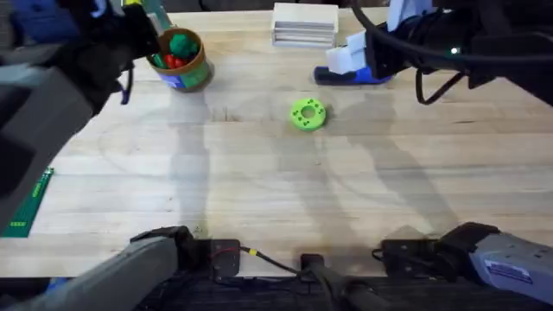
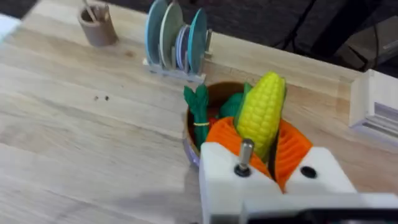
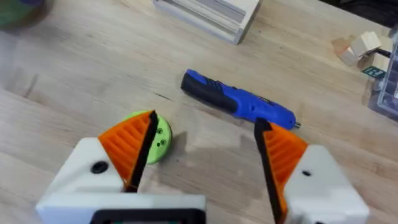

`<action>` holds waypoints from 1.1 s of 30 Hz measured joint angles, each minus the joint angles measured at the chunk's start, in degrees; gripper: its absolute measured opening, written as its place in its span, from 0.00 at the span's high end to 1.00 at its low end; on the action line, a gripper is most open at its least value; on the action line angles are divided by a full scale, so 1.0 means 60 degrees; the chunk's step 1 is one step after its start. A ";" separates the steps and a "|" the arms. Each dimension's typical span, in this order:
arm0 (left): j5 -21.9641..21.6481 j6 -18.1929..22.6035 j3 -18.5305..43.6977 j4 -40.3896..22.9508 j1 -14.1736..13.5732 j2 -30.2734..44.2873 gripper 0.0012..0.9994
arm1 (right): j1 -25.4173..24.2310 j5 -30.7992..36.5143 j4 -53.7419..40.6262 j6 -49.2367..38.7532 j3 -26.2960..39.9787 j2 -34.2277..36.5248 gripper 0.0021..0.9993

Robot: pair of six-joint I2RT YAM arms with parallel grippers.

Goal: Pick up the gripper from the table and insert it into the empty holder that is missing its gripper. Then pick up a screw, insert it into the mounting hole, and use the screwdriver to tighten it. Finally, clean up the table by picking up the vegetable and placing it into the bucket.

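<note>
White tool mounts (image 3: 93,180), orange ribbed pads (image 3: 283,149)

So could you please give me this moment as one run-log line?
left hand: shut on vegetable, over bucket | right hand: open, above screwdriver

A pale wooden bench (image 1: 259,190) carries the bucket (image 1: 183,65) at its far left, a green disc (image 1: 308,113) near the middle and the blue screwdriver (image 1: 354,76) lying flat toward the far right. A white slatted box (image 1: 304,23) sits at the back edge; a rack of plates (image 2: 176,43) and a brown cup (image 2: 98,23) stand beyond the bucket.
</note>
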 joint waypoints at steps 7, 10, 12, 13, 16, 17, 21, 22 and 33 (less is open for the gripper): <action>0.0177 -0.1469 -0.0004 0.1082 0.0000 0.1536 0.98 | 0.0000 0.0000 0.0000 0.0003 0.0000 0.0003 0.01; 0.0294 -0.1701 -0.0004 0.1185 0.0000 0.1662 0.93 | 0.0000 0.0000 -0.0004 0.0003 0.0000 -0.0001 0.01; 0.0388 -0.1842 -0.0004 0.1165 0.0000 0.1670 0.72 | 0.0000 0.0000 0.0000 0.0002 0.0000 -0.0001 0.01; 0.0415 -0.1874 -0.0004 0.1167 0.0000 0.1669 0.60 | 0.0000 0.0000 -0.0004 0.0000 0.0000 0.0000 0.01; 0.0451 -0.1949 -0.0004 0.1144 0.0000 0.1670 0.15 | 0.0000 0.0000 -0.0004 0.0001 0.0000 0.0000 0.01; 0.0455 -0.2004 -0.0004 0.1131 0.0000 0.1670 0.05 | 0.0000 0.0000 0.0000 0.0000 0.0000 0.0003 0.01; 0.0546 -0.1973 -0.0004 0.1131 0.0000 0.1670 0.01 | 0.0000 0.0000 -0.0003 0.0000 0.0000 0.0002 0.01; 0.0655 -0.1879 -0.0004 0.1131 0.0000 0.1670 0.01 | 0.0000 0.0000 -0.0002 0.0000 0.0000 -0.0001 0.01; 0.1745 0.0931 -0.0004 -0.0069 -0.0617 -0.0033 0.00 | 0.0000 0.0000 -0.0084 0.0004 0.0000 -0.0001 0.01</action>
